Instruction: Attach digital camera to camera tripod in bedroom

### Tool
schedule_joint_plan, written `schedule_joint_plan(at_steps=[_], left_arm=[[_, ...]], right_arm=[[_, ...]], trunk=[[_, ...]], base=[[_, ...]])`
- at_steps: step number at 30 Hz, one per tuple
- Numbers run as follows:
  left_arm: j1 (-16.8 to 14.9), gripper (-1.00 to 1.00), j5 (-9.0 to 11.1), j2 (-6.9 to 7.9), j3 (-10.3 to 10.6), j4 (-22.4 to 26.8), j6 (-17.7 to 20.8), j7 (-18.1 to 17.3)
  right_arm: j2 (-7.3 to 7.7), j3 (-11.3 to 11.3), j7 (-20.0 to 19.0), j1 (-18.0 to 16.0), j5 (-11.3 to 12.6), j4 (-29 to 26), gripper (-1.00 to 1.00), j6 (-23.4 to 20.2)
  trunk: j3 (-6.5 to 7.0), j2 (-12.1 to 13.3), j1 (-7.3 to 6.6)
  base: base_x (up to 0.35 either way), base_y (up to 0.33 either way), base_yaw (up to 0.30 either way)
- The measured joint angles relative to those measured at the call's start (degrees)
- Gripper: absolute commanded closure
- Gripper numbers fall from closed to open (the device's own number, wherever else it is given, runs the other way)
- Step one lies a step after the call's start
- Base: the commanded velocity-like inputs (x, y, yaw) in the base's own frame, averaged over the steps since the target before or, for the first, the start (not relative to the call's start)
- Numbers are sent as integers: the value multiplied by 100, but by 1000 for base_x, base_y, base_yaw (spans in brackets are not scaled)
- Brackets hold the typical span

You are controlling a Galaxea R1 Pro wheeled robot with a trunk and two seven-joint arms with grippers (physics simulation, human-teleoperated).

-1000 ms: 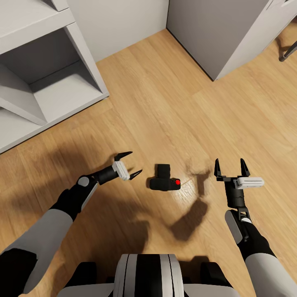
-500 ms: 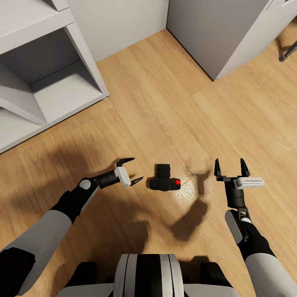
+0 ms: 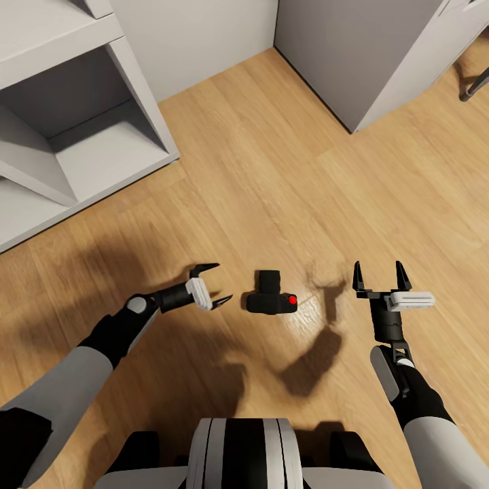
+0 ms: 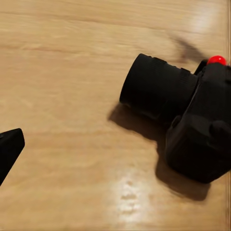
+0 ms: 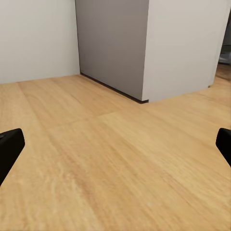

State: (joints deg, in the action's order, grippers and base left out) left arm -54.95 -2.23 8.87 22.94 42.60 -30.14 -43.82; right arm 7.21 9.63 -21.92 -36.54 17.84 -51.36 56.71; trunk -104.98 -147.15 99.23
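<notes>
The digital camera [image 3: 272,296] lies on the wood floor in front of me, black, with its lens barrel pointing away and the red button [image 3: 293,299] at its right end. My left gripper [image 3: 213,285] hangs open just left of it, a short gap away, fingers aimed at the camera body. In the left wrist view the camera [image 4: 185,120] looms close, one fingertip [image 4: 9,150] at the frame's edge. My right gripper [image 3: 379,275] stands open to the camera's right, farther off, holding nothing. A black foot and leg [image 3: 473,88] show at the far right edge; I cannot tell what they belong to.
A white open shelf unit [image 3: 75,129] stands at the left. A grey cabinet [image 3: 367,54] stands at the back right, also in the right wrist view [image 5: 144,43]. White wall runs between them. Bare wood floor [image 3: 272,183] stretches ahead.
My left gripper has dropped lower and shifted slightly toward the floor beside the camera, its fingers turning a little. The camera and the right arm have not moved.
</notes>
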Motion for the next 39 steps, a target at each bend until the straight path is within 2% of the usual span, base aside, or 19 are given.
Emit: schedule_joint_plan(at_steps=[6,25,34,35,39], left_arm=[[-2,-100,-1,11,310,0,4,2],[-3,-100,0,91,645,-1,13,-1],[-1,-100,0,93,916,-4,19,6],[-2,-100,-2,84,1037,-2,17,7],[-3,-100,0,77,1162,-1,18,7]], right_arm=[[0,0,0,0,0,0,-100,0],[0,0,0,0,0,0,-100,0],[0,0,0,0,1,0,-100,0],[0,0,0,0,0,0,-100,0],[0,0,0,0,0,0,-100,0]], trunk=[[0,0,0],[0,0,0],[0,0,0],[0,0,0],[0,0,0]], base=[[0,0,0],[0,0,0],[0,0,0],[0,0,0],[0,0,0]])
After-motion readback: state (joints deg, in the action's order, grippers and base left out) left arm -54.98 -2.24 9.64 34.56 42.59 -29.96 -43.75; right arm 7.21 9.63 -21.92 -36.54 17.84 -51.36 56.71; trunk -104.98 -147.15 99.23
